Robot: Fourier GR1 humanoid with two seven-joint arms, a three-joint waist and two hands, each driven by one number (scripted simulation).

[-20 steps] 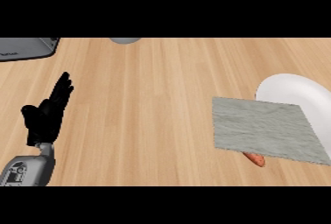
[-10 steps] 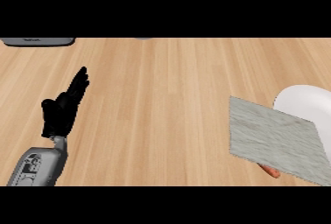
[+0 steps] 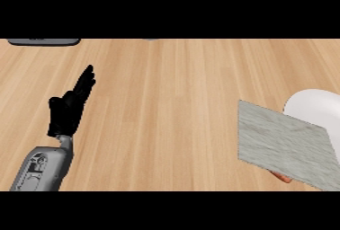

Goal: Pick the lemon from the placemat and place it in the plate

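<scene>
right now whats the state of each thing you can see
left robot hand: open, fingers straight, holding nothing
placemat: flat on the counter, overlapping the plate's edge, no lemon showing on it
plate: white, partly under the placemat, nothing on its visible part
orange thing: peeking out under the placemat's lower edge, mostly hidden

Placemat (image 3: 289,144): right side cut off by the picture's edge.
Plate (image 3: 317,105): partly hidden under the placemat, rest runs past the right edge.
Orange-red thing (image 3: 284,178): only a sliver shows below the placemat; identity cannot be told.
Dark grey object (image 3: 43,41): cropped at top.
</scene>
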